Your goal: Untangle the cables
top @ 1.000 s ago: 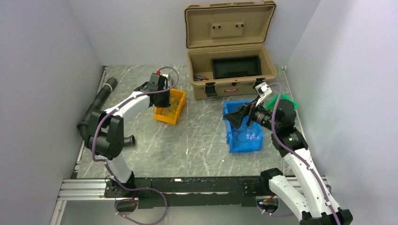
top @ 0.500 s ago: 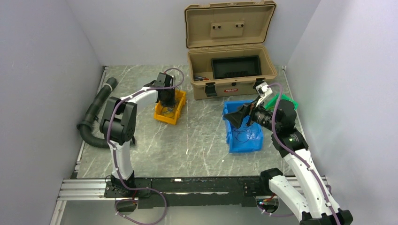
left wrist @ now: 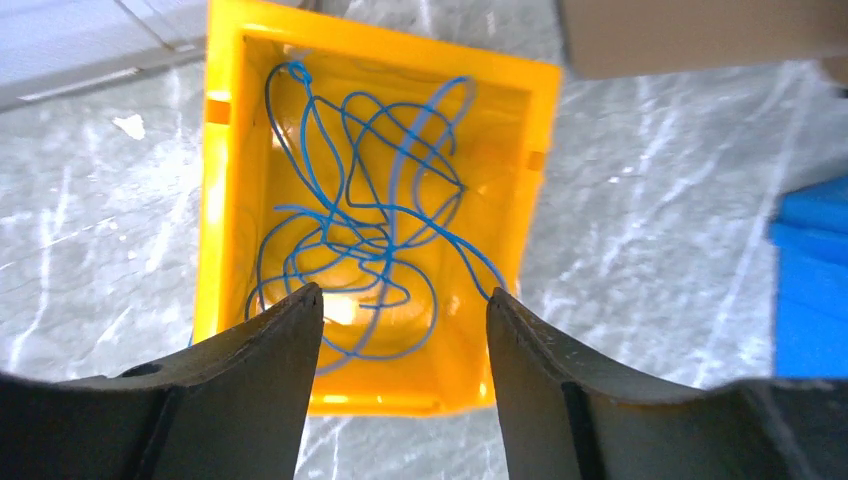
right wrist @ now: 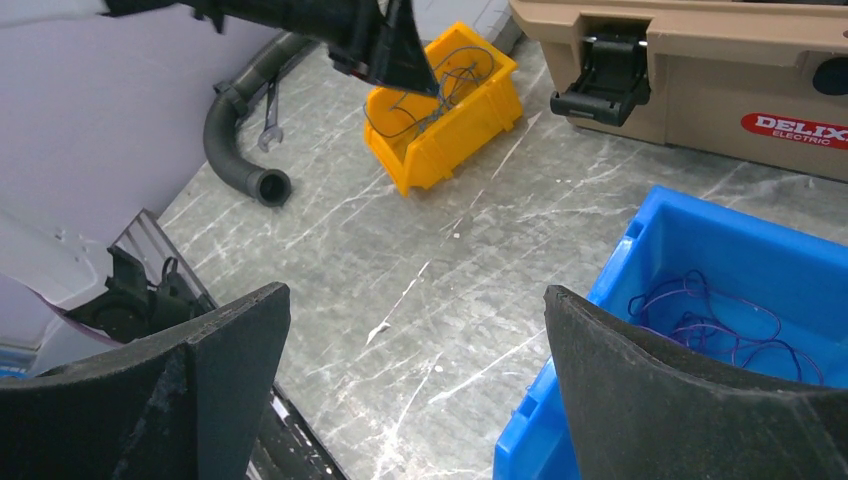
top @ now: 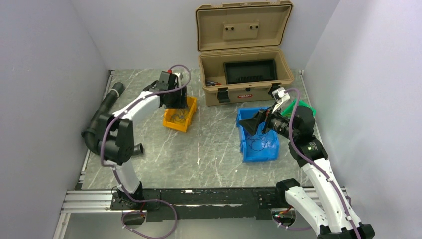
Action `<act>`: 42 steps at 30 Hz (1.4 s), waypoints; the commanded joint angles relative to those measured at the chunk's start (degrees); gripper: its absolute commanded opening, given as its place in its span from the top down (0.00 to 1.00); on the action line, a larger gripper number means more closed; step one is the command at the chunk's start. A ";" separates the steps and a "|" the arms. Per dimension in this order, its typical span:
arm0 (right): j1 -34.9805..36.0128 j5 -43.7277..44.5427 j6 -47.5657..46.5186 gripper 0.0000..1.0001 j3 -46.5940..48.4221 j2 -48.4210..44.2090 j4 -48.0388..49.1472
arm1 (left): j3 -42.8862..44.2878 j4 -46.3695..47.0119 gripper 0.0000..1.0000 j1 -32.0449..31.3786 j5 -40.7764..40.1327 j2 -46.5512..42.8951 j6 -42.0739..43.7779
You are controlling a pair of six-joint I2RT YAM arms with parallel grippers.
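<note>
A tangle of thin blue cables (left wrist: 370,230) lies inside the yellow bin (left wrist: 225,200). My left gripper (left wrist: 405,300) hangs open just above the bin's near end, with nothing between its fingers. From above, the left gripper (top: 175,102) sits over the yellow bin (top: 180,119). More thin cables (right wrist: 715,320), purple and dark, lie in the blue bin (right wrist: 740,230). My right gripper (right wrist: 415,300) stands wide open and empty, over the table beside the blue bin's left wall. The top view shows the right gripper (top: 251,124) at the blue bin (top: 259,152).
An open tan toolbox (top: 244,92) stands at the back between the bins. A black corrugated hose (top: 102,112) curves along the left wall, with a small wrench (right wrist: 270,122) beside it. A green object (top: 298,107) lies behind the right arm. A metal rail (top: 199,199) runs along the front.
The left gripper was shut and has opened above the yellow bin. The left arm's elbow swung right, then back left. The right arm has not moved.
</note>
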 commanded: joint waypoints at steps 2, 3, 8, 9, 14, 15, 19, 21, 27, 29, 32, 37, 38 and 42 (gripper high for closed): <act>0.20 1.11 0.56 0.00 0.81 -0.47 2.70 | 0.83 -5.17 0.29 -0.06 0.75 -10.16 1.12; 0.20 1.47 0.72 0.00 0.72 -0.53 2.92 | -0.19 -5.31 0.21 -0.06 1.04 -11.74 1.16; 0.19 3.08 1.51 0.00 -0.67 -1.42 5.35 | -8.20 -3.85 0.00 -0.29 1.63 -23.41 0.90; 0.20 4.73 1.75 0.00 -1.24 -1.65 5.84 | -10.89 -2.20 0.01 -0.29 1.22 -26.62 0.41; 0.16 8.22 1.17 0.00 -8.74 -3.37 13.24 | -27.40 11.43 0.01 -0.53 -1.01 -43.29 -2.84; 0.16 8.16 0.89 0.00 -11.30 -3.47 16.49 | -30.72 14.32 0.01 -0.56 -1.77 -45.81 -3.30; 0.21 11.05 -1.08 0.00 -20.74 -3.70 29.07 | -41.98 23.20 0.00 -0.77 -4.12 -53.13 -0.89; 0.12 16.19 -2.61 0.00 -23.79 -2.80 33.29 | -46.58 27.59 0.01 -0.90 -6.44 -55.36 1.60; -0.01 27.59 -9.31 0.03 -31.08 3.63 47.41 | -61.68 46.20 0.01 -0.99 -17.97 -59.76 8.56; -0.74 30.95 -12.77 0.03 -32.60 5.99 51.25 | -64.22 52.81 0.01 -0.84 -19.63 -58.54 11.19; -4.34 31.68 -13.66 0.04 -33.92 11.18 57.29 | -61.71 54.86 0.01 0.27 -18.56 -53.29 15.96; -10.79 26.94 -13.76 0.06 -33.54 14.97 60.51 | -56.98 54.25 0.03 1.15 -20.01 -46.61 17.74; -11.41 27.68 -14.59 0.05 -33.87 16.19 61.28 | -57.24 55.44 0.03 1.26 -20.68 -46.32 19.85; -13.45 34.46 -15.50 0.03 -37.83 25.98 73.92 | -60.79 64.37 0.02 3.50 -21.05 -46.79 23.08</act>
